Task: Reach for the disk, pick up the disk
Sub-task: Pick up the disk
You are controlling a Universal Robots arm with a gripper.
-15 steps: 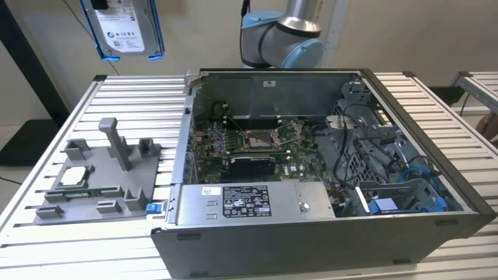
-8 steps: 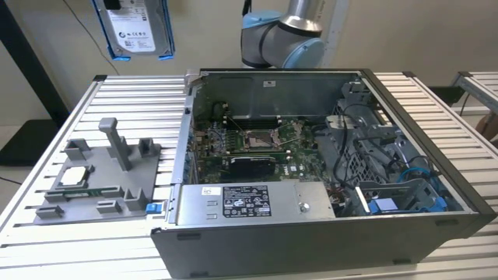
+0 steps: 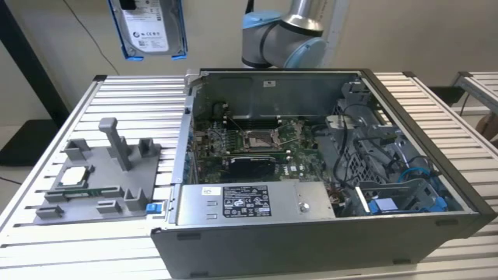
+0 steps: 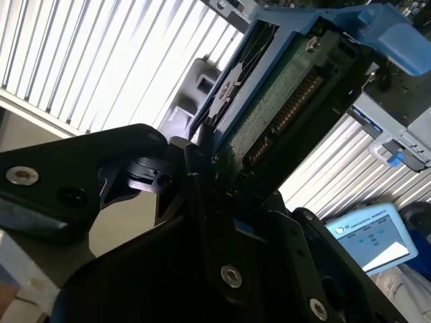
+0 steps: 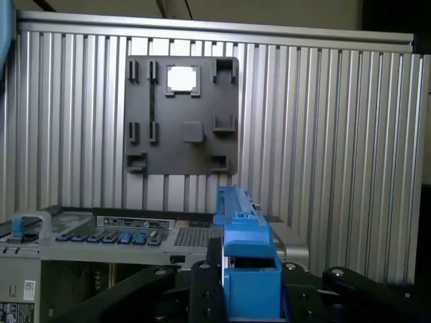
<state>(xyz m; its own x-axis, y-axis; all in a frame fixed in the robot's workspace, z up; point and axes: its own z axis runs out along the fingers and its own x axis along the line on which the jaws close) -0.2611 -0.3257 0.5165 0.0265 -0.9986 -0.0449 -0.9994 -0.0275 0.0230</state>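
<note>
The disk, a silver drive with a white label in a blue bracket, hangs high in the air above the table's back corner on the exterior view's left. In the second wrist view, my gripper is shut on the disk, its black fingers clamping the end where the green circuit board and blue frame show. The first wrist view has the disk's blue bracket edge-on, standing up out of the gripper.
An open computer case takes up the middle of the slatted table. A grey fixture plate with a small silver chip lies on the exterior view's left. The arm's base stands behind the case.
</note>
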